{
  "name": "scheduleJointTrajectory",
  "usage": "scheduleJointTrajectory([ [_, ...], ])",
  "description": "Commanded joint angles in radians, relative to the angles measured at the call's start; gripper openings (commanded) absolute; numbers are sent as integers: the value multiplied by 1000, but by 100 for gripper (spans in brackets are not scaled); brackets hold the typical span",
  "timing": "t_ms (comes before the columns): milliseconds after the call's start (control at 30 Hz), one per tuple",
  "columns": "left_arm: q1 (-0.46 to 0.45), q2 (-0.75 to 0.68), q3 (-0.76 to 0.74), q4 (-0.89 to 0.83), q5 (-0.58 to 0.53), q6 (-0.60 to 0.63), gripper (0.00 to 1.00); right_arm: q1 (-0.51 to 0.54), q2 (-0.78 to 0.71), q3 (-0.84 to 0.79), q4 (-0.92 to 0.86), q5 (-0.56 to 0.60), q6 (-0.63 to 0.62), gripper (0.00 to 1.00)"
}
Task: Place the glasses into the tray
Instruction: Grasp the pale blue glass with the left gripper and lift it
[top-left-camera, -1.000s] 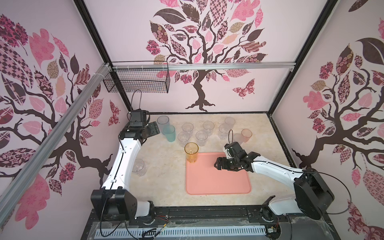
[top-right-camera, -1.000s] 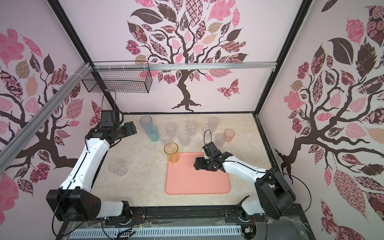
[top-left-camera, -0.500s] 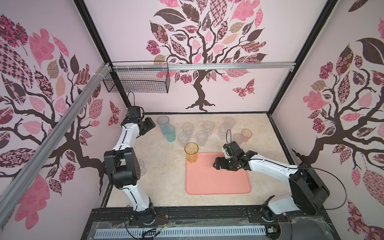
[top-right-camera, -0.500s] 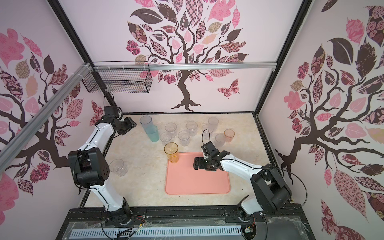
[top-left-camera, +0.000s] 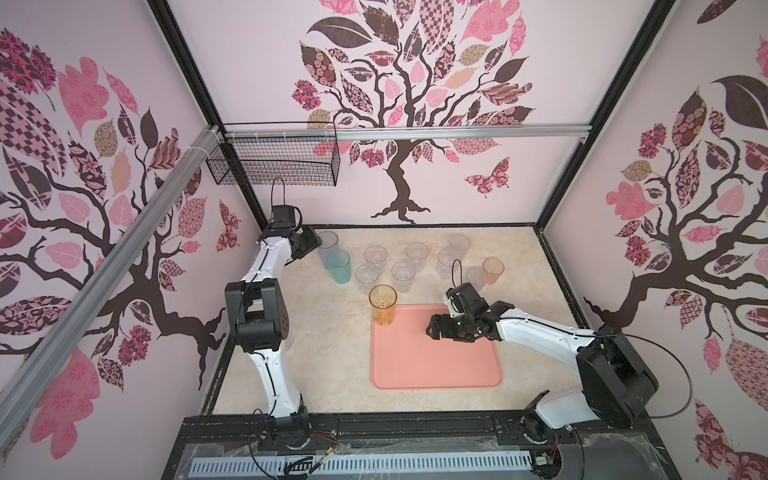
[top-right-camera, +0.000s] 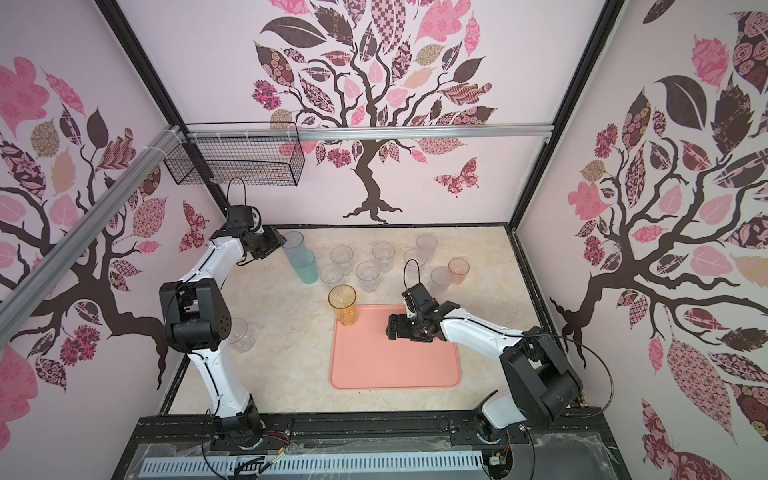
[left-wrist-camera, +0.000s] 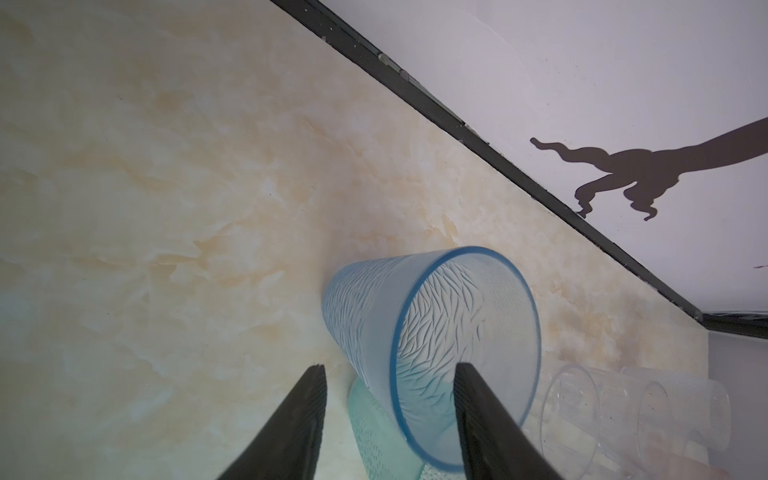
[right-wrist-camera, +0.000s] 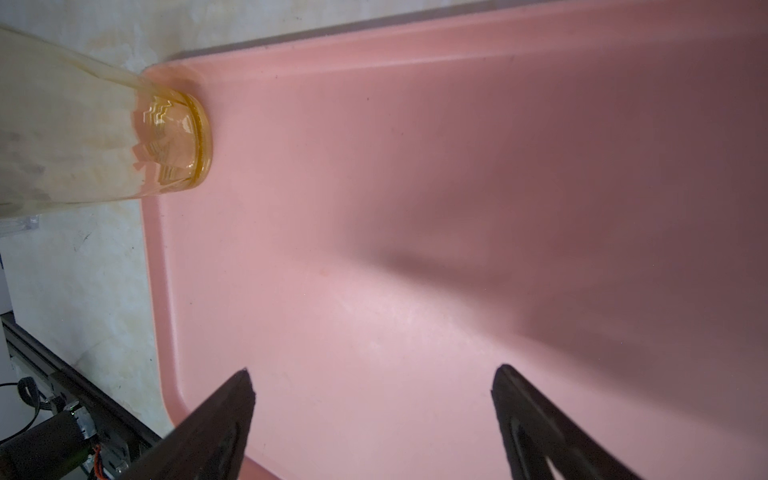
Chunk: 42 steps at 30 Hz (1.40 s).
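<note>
Top view: my left claw (top-left-camera: 316, 246) is at the back against the tall blue-grey glass (top-left-camera: 329, 242), with the teal glass (top-left-camera: 339, 268) just beside it. The tray (top-left-camera: 436, 370) carries only the amber glass (top-left-camera: 383, 307), in its far corner. The clear glasses (top-left-camera: 405, 268) wait behind it.

Left wrist: my fingers (left-wrist-camera: 478, 415) are spread. One looks inside the blue rim and one outside, and the wall isn't pinched yet. A rim grip could slip, or tip the glass onto the teal one.

Right wrist: my right claw (right-wrist-camera: 374, 374) hangs wide and empty over bare tray. If it swings out carelessly, it could clip the amber glass.

Bright even light, soft shadow on tray (right-wrist-camera: 540, 199), wide-angle edge distortion
</note>
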Motion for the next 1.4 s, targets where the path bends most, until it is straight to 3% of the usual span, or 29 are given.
scheduleJointTrajectory([
  [0,-11,24,67,-24,-42,33,49,0,22,34,-15,-5,-12,92],
  [333,-42,91,117,-33,-100,60,35,-1,27,27,-9,-13,-8,92],
  [567,-47,103,147,-66,-137,56,17,0,28,24,-7,-17,-8,92],
  [900,-47,84,193,-106,-153,43,0,0,23,24,-8,-23,-6,93],
  [1367,-47,-116,109,-112,-165,32,0,1,-11,14,-18,-22,-3,93],
])
